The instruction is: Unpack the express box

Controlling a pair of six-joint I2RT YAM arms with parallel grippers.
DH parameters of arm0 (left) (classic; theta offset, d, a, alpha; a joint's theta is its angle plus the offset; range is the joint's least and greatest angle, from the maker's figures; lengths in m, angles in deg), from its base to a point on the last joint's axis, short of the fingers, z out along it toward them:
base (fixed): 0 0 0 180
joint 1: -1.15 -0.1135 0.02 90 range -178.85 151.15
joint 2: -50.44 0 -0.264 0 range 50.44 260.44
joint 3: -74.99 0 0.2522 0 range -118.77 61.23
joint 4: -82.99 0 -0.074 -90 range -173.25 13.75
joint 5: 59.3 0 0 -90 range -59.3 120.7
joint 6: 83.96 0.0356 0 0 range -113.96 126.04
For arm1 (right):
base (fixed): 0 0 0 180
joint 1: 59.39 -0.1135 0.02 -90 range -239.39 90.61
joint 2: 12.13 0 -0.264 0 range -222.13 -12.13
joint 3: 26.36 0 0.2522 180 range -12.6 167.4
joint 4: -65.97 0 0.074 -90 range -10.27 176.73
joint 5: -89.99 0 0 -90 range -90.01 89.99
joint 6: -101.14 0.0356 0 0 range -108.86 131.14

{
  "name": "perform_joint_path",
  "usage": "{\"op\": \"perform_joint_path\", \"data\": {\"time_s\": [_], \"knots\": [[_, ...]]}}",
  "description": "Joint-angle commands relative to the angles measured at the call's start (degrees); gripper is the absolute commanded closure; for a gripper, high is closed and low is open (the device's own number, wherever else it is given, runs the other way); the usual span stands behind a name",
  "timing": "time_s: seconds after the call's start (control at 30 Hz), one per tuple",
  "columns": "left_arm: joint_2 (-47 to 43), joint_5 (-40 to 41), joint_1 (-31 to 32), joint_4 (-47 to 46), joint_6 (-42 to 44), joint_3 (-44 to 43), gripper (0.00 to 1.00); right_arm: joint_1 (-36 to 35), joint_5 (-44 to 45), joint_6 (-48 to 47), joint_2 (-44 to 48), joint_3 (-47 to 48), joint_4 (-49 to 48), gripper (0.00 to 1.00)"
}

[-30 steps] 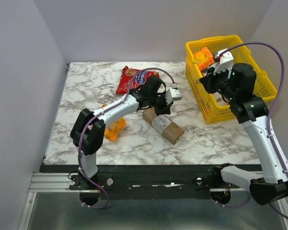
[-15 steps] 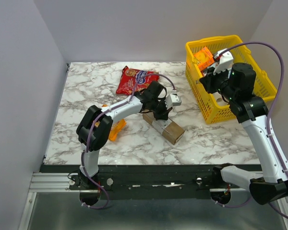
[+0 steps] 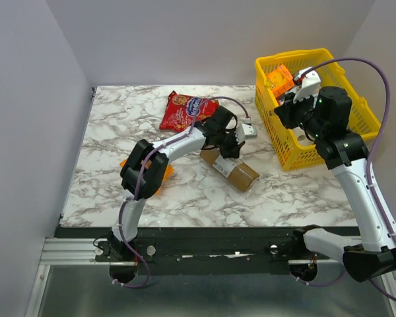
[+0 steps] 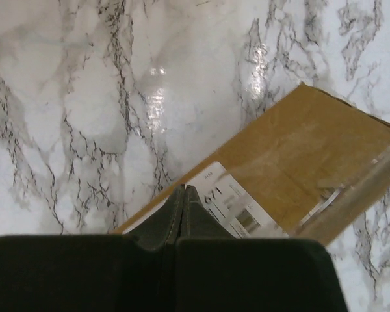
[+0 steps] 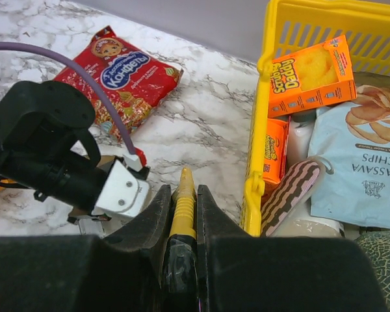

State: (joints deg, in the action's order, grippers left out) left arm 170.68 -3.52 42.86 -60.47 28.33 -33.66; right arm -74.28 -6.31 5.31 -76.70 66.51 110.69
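The express box (image 3: 241,175) is a brown carton with a white shipping label and lies slanted on the marble table. In the left wrist view the box (image 4: 312,149) fills the right side and shows its label (image 4: 237,208). My left gripper (image 3: 228,148) is shut and empty, with its tips (image 4: 184,190) over the label end of the box; I cannot tell whether they touch it. My right gripper (image 3: 284,113) hovers beside the basket and is shut on a yellow ribbed tool (image 5: 184,205), which points down at the table.
A yellow plastic basket (image 3: 346,76) at the back right holds an orange snack box (image 5: 312,75), a cassava chips bag (image 5: 364,169) and other packs. A red snack bag (image 3: 181,112) lies at the back. An orange pack (image 3: 164,177) lies under the left arm.
My left arm has swung to the right and its gripper now sits over the box's far end. The box has shifted slightly to the right. The right arm has not moved.
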Motion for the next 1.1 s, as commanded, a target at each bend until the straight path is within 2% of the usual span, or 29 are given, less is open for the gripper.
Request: {"op": "perform_joint_path", "data": {"time_s": [0.0,0.07,0.1,0.17,0.2,0.3,0.37,0.4,0.53,0.63,0.8,0.9,1.07], "knots": [[3.3,-1.6,0.1,0.8,-2.3,-4.2,0.99,0.2,-0.5,0.1,-0.6,-0.1,1.0,1.0],[2.1,-3.2,0.1,-3.2,-4.6,-6.7,0.79,0.3,-0.5,-0.2,-0.6,-0.6,0.9,1.0],[1.5,-3.3,0.1,-4.2,-5.4,-7.8,0.63,0.2,-0.4,-0.2,-0.6,-0.9,0.9,1.0],[-0.5,-0.5,0.0,-7.4,-7.9,-10.2,0.47,0.3,-0.3,-0.4,-0.6,-1.6,0.5,1.0],[-1.2,0.8,-0.1,-8.2,-8.7,-10.7,0.33,0.2,-0.2,-0.5,-0.6,-1.8,0.3,0.99],[-4.8,5.5,-0.9,-10.6,-10.9,-10.0,0.19,0.3,0.3,-0.9,-0.3,-2.9,-0.6,1.0],[-7.8,6.7,-1.3,-9.4,-11.4,-8.0,0.18,0.3,0.4,-1.0,0.1,-3.6,-1.4,0.99],[-9.1,8.4,-1.4,-9.1,-11.3,-6.7,0.14,0.3,0.4,-1.3,0.4,-4.0,-1.7,1.0],[-14.3,8.6,-1.2,-10.4,-10.7,5.3,0.15,0.4,0.5,-1.5,1.4,-6.2,-2.5,1.0],[-14.8,7.2,-0.3,-11.6,-11.4,9.1,0.25,0.5,0.2,-1.4,1.7,-7.0,-2.8,1.0],[-11.4,6.8,1.3,-14.4,-12.6,10.1,0.42,0.5,0.6,-1.8,1.8,-7.0,-2.8,0.99],[-8.7,5.0,1.9,-15.9,-13.6,8.6,0.48,0.6,1.2,-2.3,2.4,-7.2,-2.6,1.0],[-4.6,4.2,2.7,-16.8,-13.4,6.2,0.5,1.4,1.6,-2.4,4.4,-8.8,-1.9,0.99]]}}
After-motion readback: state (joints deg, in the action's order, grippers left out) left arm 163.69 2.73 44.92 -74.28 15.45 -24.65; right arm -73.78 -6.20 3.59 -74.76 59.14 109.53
